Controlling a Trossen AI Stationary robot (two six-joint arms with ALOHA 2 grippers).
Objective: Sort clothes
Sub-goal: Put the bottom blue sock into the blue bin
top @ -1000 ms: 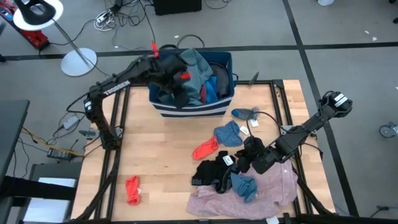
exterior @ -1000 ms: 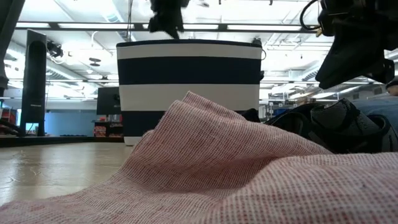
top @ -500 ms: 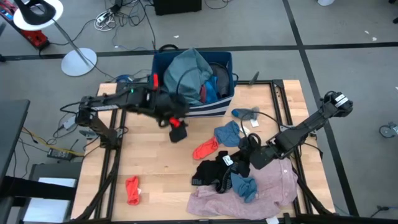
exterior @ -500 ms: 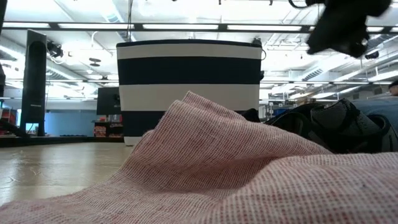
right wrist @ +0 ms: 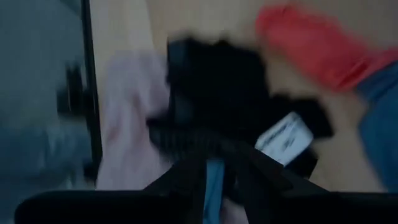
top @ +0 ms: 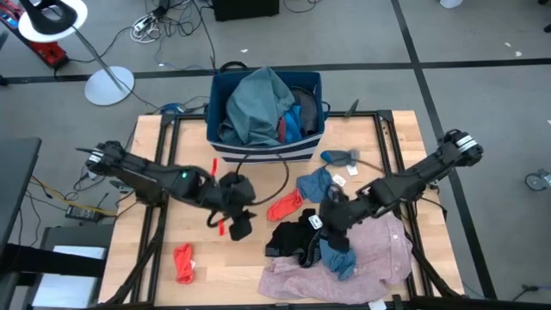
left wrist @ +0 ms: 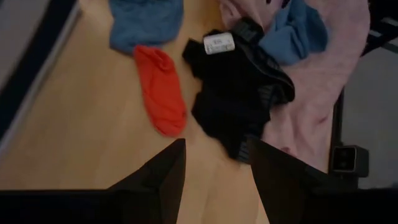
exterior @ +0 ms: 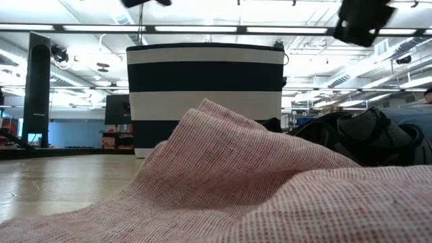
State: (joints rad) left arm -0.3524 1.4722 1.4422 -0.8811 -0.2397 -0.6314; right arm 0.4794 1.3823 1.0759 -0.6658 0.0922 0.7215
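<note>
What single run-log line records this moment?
left end effector: open, empty, above bare wooden table | right end effector: open, over crumpled black fabric garment | striped dark blue bin: holds teal-grey garment

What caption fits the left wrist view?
Open left gripper above bare wood, facing the red sock and black garment.

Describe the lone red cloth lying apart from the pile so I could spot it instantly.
Start at the dark blue striped fabric bin at the table's far edge. Come to the near left part of the wooden table: the small crumpled red cloth lies alone on bare wood, touching no other garment.
</note>
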